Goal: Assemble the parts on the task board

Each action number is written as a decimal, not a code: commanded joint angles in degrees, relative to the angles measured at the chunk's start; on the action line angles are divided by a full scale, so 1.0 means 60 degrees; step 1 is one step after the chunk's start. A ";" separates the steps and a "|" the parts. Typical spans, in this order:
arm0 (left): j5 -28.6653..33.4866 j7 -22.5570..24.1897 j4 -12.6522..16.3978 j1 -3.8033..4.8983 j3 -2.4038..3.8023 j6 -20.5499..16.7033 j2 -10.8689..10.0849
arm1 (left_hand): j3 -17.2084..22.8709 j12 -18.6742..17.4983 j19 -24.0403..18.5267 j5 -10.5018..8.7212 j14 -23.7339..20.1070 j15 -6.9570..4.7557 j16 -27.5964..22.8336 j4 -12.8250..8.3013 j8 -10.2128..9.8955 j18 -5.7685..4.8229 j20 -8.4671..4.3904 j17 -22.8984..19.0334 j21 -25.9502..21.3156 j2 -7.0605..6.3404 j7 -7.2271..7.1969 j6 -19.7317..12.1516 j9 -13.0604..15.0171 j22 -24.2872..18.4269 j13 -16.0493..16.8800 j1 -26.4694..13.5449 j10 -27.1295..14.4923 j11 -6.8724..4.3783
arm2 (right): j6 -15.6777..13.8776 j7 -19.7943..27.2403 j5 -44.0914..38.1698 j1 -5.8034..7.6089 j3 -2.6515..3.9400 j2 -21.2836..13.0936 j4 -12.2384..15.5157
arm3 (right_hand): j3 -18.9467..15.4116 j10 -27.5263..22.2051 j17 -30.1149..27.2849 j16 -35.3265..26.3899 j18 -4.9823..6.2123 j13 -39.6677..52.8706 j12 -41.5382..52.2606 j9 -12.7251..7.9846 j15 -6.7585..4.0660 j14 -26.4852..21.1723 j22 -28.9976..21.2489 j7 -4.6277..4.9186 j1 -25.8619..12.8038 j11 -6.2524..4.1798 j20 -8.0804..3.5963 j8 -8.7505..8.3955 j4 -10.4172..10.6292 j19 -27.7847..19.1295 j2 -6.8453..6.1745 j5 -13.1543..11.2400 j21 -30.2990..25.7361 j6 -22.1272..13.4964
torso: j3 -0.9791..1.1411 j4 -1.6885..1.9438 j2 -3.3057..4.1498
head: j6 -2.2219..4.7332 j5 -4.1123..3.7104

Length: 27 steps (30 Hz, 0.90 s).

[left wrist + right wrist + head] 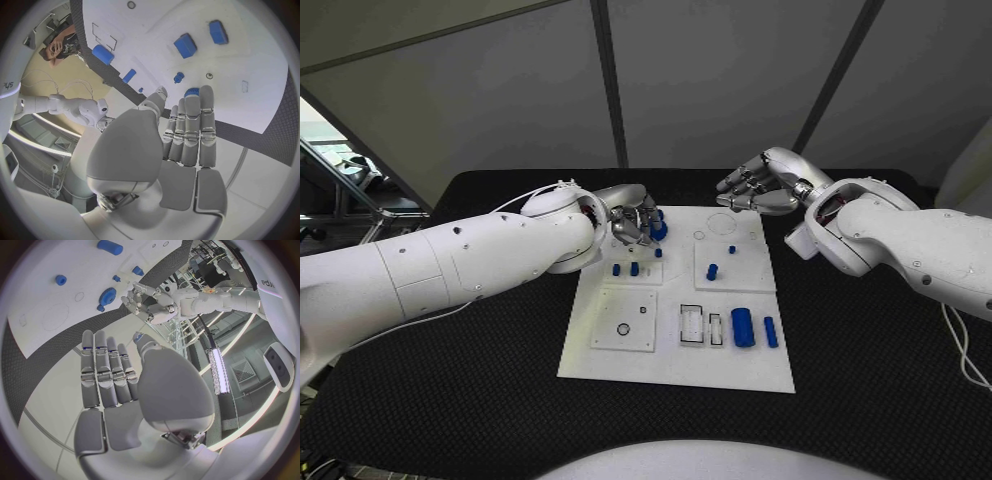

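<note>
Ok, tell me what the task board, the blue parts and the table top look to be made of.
Task board: likely rigid plastic, matte white, with crisp cut recesses and no glare. Blue parts, such as the cylinder: probably moulded or printed plastic, uniform colour with a soft sheen. Table: black, seemingly a fabric or foam mat, judging by its fine grainy texture and lack of reflection. Exact materials can't be confirmed.

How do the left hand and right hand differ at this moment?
The left hand is over the task board at its far left corner, with a blue part at its fingers; the right hand hangs beyond the board's far edge, fingers curled on nothing. Both are silver, on white arms.
</note>
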 commanded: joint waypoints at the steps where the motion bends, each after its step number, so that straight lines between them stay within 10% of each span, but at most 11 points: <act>1: -0.1063 0.0497 -0.0153 -0.0001 -0.0021 -0.0153 0.0155 | -0.0043 0.0060 0.0088 0.0026 0.0140 -0.0030 0.0852 -0.0035 -0.0025 -0.0154 -0.0011 0.0303 0.0186 0.0113 -0.0024 0.0177 -0.0116 0.0186 -0.0092 0.0083 0.0020 -0.0016 | -0.0017 0.0065 -0.0004 0.0017 0.0007 0.0018 0.0023 | 0.0001 -0.0082 -0.0014 -0.0034 0.0108 -0.0013 0.0003 0.0004 0.0038 -0.0001 -0.0009 -0.0005 -0.0025 -0.0011 0.0008 0.0010 -0.0035 0.0051 0.0049 0.0035 -0.0050 -0.0064 | 0.0001 -0.0010 0.0004 | -0.0003 0.0007; 27: -0.1730 0.0441 -0.0969 -0.0154 -0.0081 0.0832 0.0881 | 0.0135 -0.0480 0.1185 0.0034 0.0900 0.0008 0.4488 -0.0062 -0.0260 -0.0558 0.0004 0.0972 0.3636 0.0136 -0.0033 0.0969 -0.0832 0.3139 -0.1153 0.0046 0.0332 0.0013 | -0.0007 0.0066 -0.0004 0.0017 0.0007 0.0032 0.0026 | 0.0001 -0.0082 -0.0014 -0.0034 0.0108 -0.0013 0.0003 0.0004 0.0038 -0.0001 -0.0009 -0.0005 -0.0025 -0.0011 0.0008 0.0010 -0.0035 0.0051 0.0049 0.0035 -0.0050 -0.0064 | 0.0006 0.0006 -0.0012 | -0.0077 -0.0036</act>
